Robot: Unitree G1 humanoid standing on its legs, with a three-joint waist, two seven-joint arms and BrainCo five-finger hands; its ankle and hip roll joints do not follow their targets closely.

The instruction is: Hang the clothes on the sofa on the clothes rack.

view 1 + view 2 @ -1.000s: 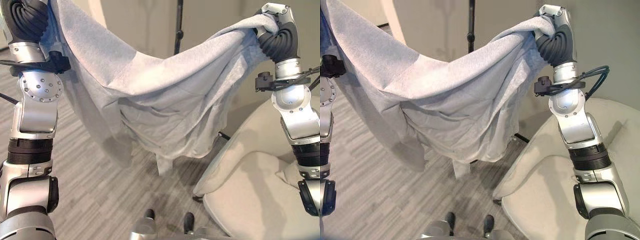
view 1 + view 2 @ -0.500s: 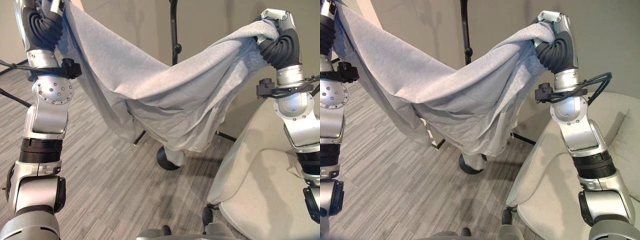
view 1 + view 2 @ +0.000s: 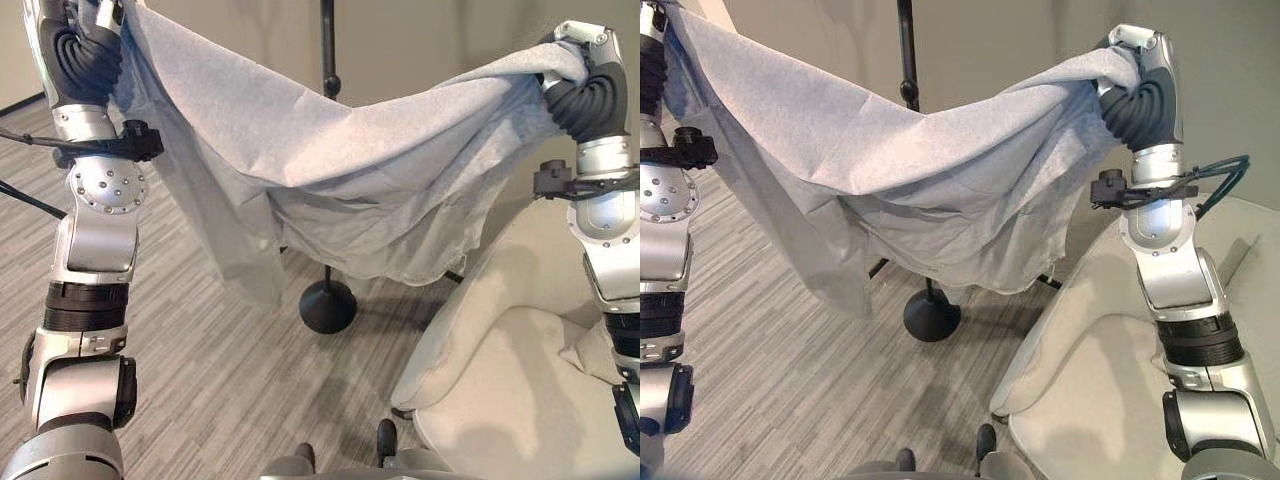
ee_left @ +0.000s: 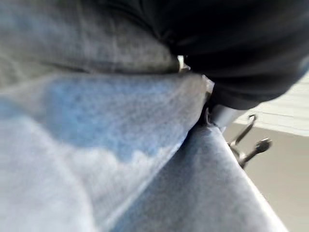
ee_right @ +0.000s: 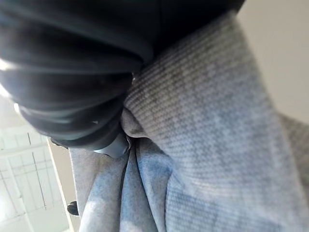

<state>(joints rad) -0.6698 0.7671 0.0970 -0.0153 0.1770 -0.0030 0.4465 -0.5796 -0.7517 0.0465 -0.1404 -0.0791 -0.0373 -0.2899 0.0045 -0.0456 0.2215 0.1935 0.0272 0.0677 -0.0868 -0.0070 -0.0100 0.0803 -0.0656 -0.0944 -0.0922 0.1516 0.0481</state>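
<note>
1. since a second ago the whole scene has slid sideways in the eye views, so the camera has turned; the clothes rack, earlier mostly hidden behind the cloth, now shows its round black base on the floor and its dark pole rising behind the garment.
2. grey garment hangs spread in the air between the two raised arms, sagging in the middle, its lower edge drooping in front of the rack's pole and above the base without touching the floor.
3. left hand sits at the upper left of the left eye view, with one top corner of the garment bunched at it; its wrist view shows cloth gathered tight against the dark ribbed cover, probably clamped, though the fingers themselves are buried in the fabric and i cannot tell how they stand.
4. right hand holds the opposite corner high, cloth wrapped over it; its fingers are likewise hidden, so their state cannot be told.
5. cream sofa sits low on the robot's right, below the right arm, well clear of the garment.
6. wood-look floor lies beneath.
</note>
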